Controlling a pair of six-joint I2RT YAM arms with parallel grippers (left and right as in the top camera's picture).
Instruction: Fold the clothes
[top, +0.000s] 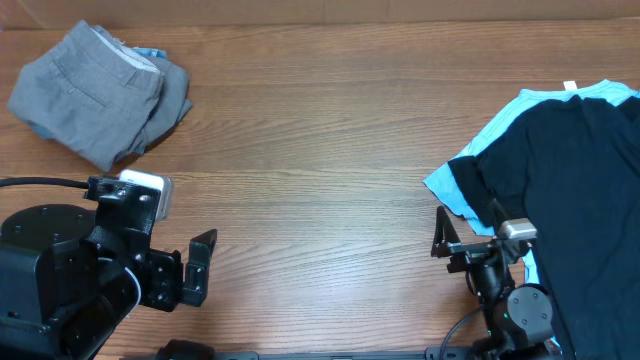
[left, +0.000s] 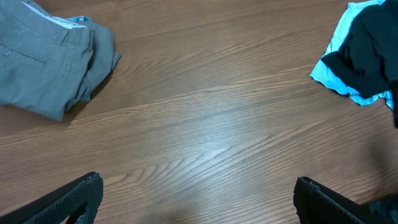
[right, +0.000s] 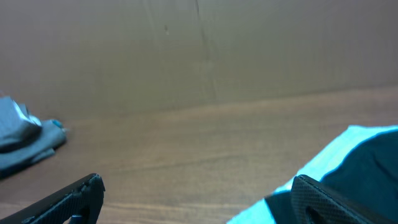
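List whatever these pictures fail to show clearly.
- Overhead: folded grey cotton shorts cover all but a corner of a light-blue cloth beneath.
- Overhead: black shirt runs off the right edge and hides most of the light-blue shirt under it.
- Right wrist: the grey shorts are cut off by the left edge.

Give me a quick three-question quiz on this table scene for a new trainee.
1. True or false: the grey shorts lie untouched on the left side of the table.
2. The left end effector is: A) open, B) shut on the shorts, C) out of view.
3. Which garment lies over the light-blue shirt?

Key: 1 true; 2 A; 3 the black shirt.
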